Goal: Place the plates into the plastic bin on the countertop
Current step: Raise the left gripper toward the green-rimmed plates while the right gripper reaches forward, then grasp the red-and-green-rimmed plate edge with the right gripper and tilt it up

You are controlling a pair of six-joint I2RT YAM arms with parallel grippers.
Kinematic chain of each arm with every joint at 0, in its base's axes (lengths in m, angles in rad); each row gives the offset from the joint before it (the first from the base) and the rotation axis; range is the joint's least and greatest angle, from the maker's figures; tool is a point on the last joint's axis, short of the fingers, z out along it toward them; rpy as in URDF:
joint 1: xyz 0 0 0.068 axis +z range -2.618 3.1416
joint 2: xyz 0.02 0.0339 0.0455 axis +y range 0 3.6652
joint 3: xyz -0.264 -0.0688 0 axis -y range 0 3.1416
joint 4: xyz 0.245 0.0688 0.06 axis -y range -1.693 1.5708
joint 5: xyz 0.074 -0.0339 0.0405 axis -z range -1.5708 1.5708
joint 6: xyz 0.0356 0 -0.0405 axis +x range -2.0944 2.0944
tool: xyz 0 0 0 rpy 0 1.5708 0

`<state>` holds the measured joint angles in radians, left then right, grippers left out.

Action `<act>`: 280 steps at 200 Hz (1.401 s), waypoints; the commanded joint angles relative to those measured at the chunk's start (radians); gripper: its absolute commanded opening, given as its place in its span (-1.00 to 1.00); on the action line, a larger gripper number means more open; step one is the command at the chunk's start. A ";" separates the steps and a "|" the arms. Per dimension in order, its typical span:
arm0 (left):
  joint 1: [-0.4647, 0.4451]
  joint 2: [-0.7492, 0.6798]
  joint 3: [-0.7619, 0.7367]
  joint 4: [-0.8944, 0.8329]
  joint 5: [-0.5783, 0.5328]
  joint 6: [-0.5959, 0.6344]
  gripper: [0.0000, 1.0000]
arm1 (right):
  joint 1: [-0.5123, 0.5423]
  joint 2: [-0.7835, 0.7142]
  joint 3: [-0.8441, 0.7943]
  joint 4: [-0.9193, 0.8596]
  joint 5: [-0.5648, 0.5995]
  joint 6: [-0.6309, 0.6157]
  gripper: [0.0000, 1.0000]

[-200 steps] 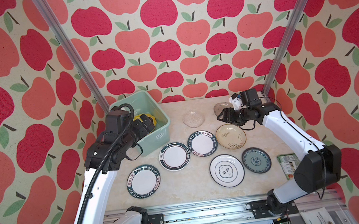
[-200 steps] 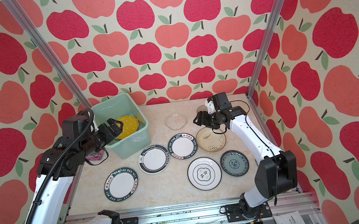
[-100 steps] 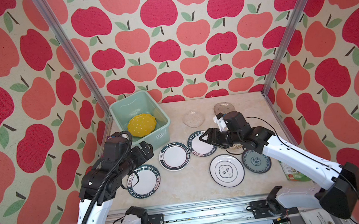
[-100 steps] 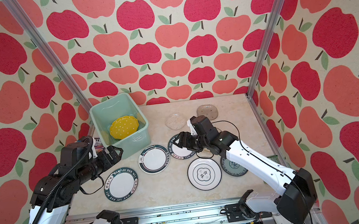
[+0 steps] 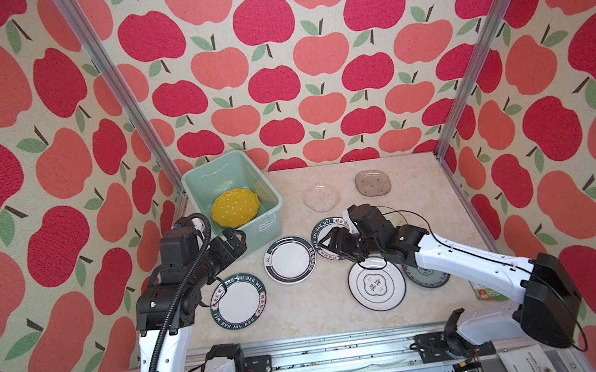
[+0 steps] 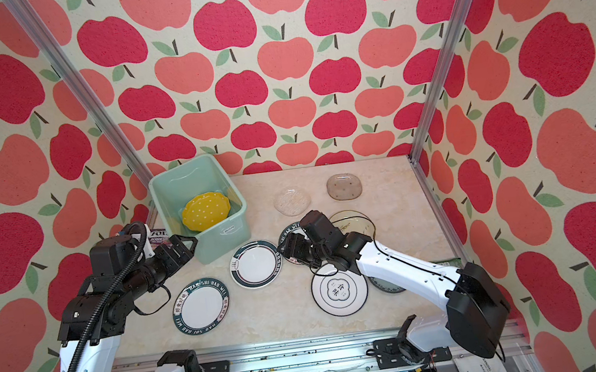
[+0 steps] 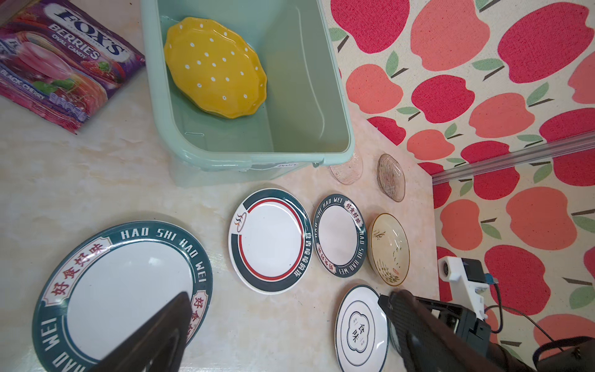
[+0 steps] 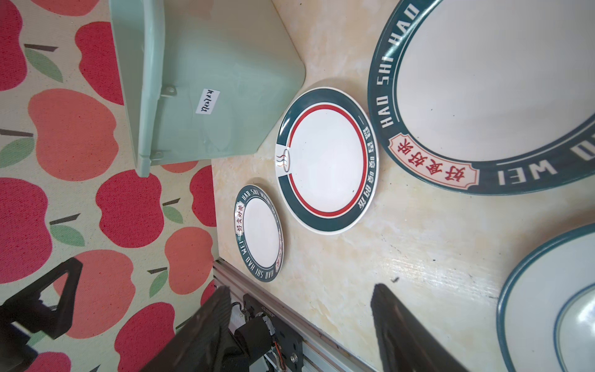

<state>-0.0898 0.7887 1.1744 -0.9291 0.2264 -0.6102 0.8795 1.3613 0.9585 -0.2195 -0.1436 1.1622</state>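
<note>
Only one plate is actually in: the yellow scalloped plate [image 5: 235,207], glossy with little white dots, sits low inside the mint-green plastic bin [image 5: 268,224] and looks a bit tilted against its wall. The bin's a smooth rectangular tub with a rolled rim and tapering sides, at the back left of the beige marble-look counter [image 5: 307,324]. Everything else lies flat on the counter. Front left is the big lettered plate [image 5: 238,301], round and white, its dark green rim reading HAO SHI HAO WEI. Next comes the red-ringed plate [image 5: 289,259], white with a green band, just beside the bin's front wall. Then there's a smaller lettered plate [image 7: 338,235], a cream plate [image 7: 388,249] with a faint sketchy drawing, a white emblem plate [image 5: 377,286] with a thin dark rim and a cloud-shaped mark, and a blue-patterned plate [image 5: 428,279] half hidden under the right arm. At the back are two squarish ones: a clear glass plate [image 5: 321,196] with a pebbly texture and a smoky glass plate [image 5: 373,182]. The left end effector [image 5: 236,242] hangs by the bin's front corner, jaws spread wide, gripping nothing. The right end effector [image 5: 329,245] hovers over the smaller lettered plate. Its wrist view shows black fingers [image 8: 396,325] apart with only bare counter between them, so it's released too. A shiny purple candy packet [image 7: 64,64] lies beside the bin.
</note>
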 commanded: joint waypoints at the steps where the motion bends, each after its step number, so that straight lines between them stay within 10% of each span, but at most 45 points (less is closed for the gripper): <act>1: 0.012 -0.064 -0.014 0.018 -0.011 0.032 0.98 | -0.018 0.033 -0.038 0.099 -0.010 0.026 0.44; 40: 0.024 -0.216 -0.076 0.043 -0.020 -0.037 0.98 | -0.027 0.096 -0.066 0.154 -0.029 0.003 0.44; 97: 0.018 -0.173 -0.159 0.048 0.290 -0.141 0.98 | -0.025 0.227 -0.103 0.318 -0.075 0.051 0.42; 171: -0.015 -0.183 -0.259 0.076 0.251 -0.132 0.99 | -0.015 0.430 -0.092 0.495 -0.147 0.120 0.28; 280: -0.041 -0.174 -0.244 0.069 0.182 -0.140 0.98 | 0.021 0.517 -0.087 0.611 -0.153 0.206 -0.57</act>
<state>-0.1253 0.6155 0.9138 -0.8623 0.4408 -0.7429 0.8902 1.8919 0.8700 0.3965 -0.3058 1.3575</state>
